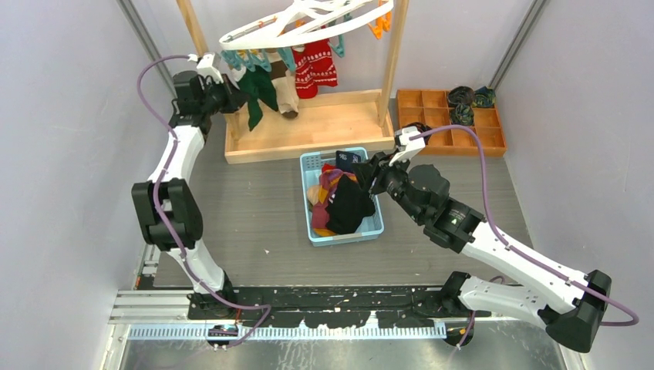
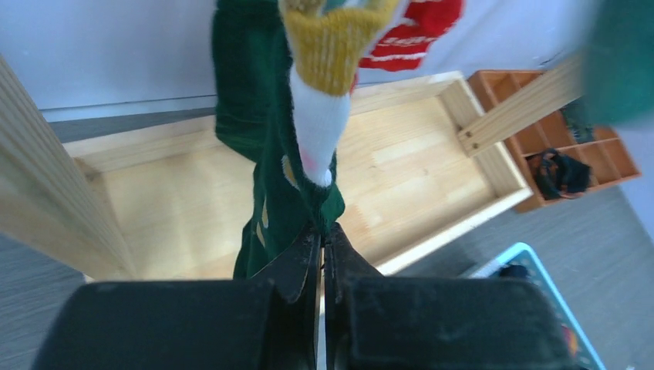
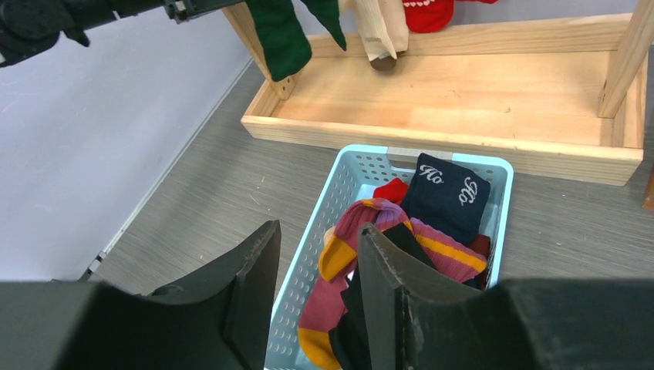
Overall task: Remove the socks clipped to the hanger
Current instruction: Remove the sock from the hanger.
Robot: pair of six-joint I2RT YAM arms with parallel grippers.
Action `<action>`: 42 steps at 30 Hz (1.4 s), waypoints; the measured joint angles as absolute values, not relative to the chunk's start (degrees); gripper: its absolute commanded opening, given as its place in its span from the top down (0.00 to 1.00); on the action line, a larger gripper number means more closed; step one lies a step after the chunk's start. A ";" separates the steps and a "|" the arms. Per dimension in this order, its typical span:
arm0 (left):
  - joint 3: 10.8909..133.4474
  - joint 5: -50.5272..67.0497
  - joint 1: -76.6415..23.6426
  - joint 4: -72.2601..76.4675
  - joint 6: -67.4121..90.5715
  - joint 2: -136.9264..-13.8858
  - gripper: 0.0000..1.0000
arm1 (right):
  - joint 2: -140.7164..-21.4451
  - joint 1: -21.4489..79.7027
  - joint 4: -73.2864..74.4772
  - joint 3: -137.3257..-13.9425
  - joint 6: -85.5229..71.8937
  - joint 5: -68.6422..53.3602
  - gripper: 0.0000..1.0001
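a dark green sock (image 1: 258, 96) hangs clipped to the white hanger (image 1: 308, 19) at the far left of the tabletop (image 1: 254, 208), beside a beige sock (image 1: 287, 92) and a red patterned sock (image 1: 315, 68). its lower edge is pinched between the left fingers (image 2: 297, 266). nearer and to the right, the right fingers (image 3: 251, 285) stand spread above a light blue basket (image 1: 309, 166) heaped with loose socks (image 1: 343, 204).
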State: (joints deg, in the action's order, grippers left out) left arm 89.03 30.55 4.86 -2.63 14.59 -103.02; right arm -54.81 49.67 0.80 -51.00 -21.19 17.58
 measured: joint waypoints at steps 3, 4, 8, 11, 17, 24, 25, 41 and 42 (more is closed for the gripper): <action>86.13 33.32 5.43 -1.41 16.51 -99.77 1.00 | -54.61 49.67 0.71 -50.59 -21.30 17.96 0.54; 85.19 34.35 5.58 -1.13 16.99 -98.50 1.00 | -54.59 49.67 0.64 -50.50 -21.30 18.04 0.54; 83.09 37.71 5.78 -1.06 17.98 -94.45 1.00 | -54.61 49.67 0.30 -50.09 -21.41 18.13 0.51; 81.58 39.70 5.78 -1.58 18.50 -91.44 1.00 | -55.02 49.67 -0.40 -50.02 -21.63 17.82 0.45; 77.30 42.59 5.78 -6.26 19.20 -82.43 1.00 | -60.51 49.67 -7.25 -50.06 -21.76 15.07 0.30; 74.39 44.80 5.19 -12.32 19.44 -70.17 1.00 | -78.65 49.95 -17.74 -57.93 -21.15 8.86 0.17; 74.39 45.10 4.93 -12.93 19.77 -69.08 1.00 | -80.82 50.04 -18.96 -59.29 -21.15 8.03 0.15; 74.39 47.57 1.91 -20.69 28.45 -66.24 1.00 | -96.29 53.82 -34.76 -75.09 -21.04 -2.15 0.16; 74.43 47.64 1.76 -20.91 28.67 -66.24 1.00 | -96.49 53.93 -34.85 -75.16 -21.06 -2.28 0.18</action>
State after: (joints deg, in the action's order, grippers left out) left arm 74.43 47.64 1.76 -20.91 28.67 -66.24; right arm -96.49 53.93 -34.85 -75.16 -21.06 -2.28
